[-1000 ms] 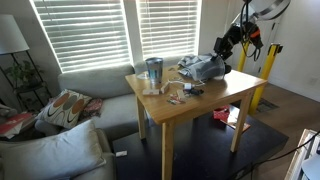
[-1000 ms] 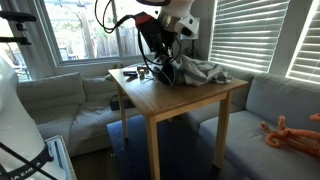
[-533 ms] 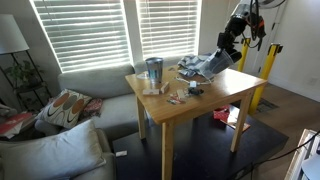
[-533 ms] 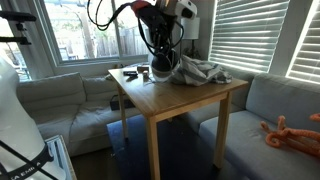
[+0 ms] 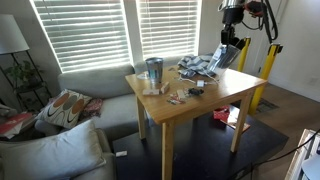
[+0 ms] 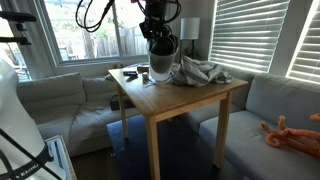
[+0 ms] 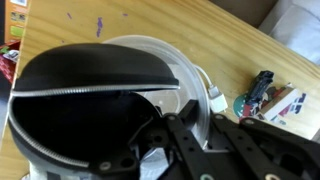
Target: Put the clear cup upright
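Pinching the cup (image 6: 162, 68), our claw (image 6: 161, 52) holds it over the table (image 6: 170, 100), a dark open case at its mouth filling our wrist view, just beside the cloth (image 6: 200, 72); 1 tumbler (image 5: 153, 72) stands apart.

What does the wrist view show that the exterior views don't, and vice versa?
Wrist view only: a steep look down onto the clear cup, its pale round rim ringing a dark oval, and purple marks on the wood.

Exterior views only: the whole table, the crumpled grey cloth, the upright tumbler, the sofa and the arm reaching down from above.

Shared: the cup, the gripper over it, the wooden top. The exterior views show that the gripper grips the cup.
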### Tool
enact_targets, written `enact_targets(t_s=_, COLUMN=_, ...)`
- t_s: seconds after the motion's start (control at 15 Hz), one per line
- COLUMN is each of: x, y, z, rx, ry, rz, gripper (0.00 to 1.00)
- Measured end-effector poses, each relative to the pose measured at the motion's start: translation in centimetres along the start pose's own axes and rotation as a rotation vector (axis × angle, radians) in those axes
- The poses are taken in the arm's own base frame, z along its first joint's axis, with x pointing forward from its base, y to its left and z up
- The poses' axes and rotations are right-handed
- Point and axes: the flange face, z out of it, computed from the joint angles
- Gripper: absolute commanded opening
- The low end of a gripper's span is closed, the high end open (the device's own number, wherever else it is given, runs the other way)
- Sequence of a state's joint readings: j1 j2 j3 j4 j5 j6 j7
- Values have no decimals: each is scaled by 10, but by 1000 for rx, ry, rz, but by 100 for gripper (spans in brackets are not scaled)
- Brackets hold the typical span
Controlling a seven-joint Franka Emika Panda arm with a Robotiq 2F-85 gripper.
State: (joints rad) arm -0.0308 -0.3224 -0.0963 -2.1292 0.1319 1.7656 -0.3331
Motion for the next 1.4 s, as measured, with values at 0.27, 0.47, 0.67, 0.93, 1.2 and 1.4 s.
enact_targets(t_s=0.27, x=7, y=-30, z=-2, rx=-148, ry=-155, rz=-71, gripper=2)
enact_targets(t_s=0.47, x=9, y=-44, z=2, rx=-261, ry=-261, rz=-120, gripper=2)
enact_targets(t_s=0.67, x=20, y=-63, z=10, rx=-379, ry=-335, rz=-193, gripper=2)
enact_targets(t_s=0.93, x=44, y=-91, z=24, rx=-507, ry=-399, rz=-322, gripper=2)
enact_targets(t_s=1.2, x=65, y=-124, z=41, rx=-519, ry=-425, rz=-400, gripper=2)
enact_targets(t_s=1.4, x=77, y=-148, z=49, rx=-524, ry=-412, rz=-453, gripper=2)
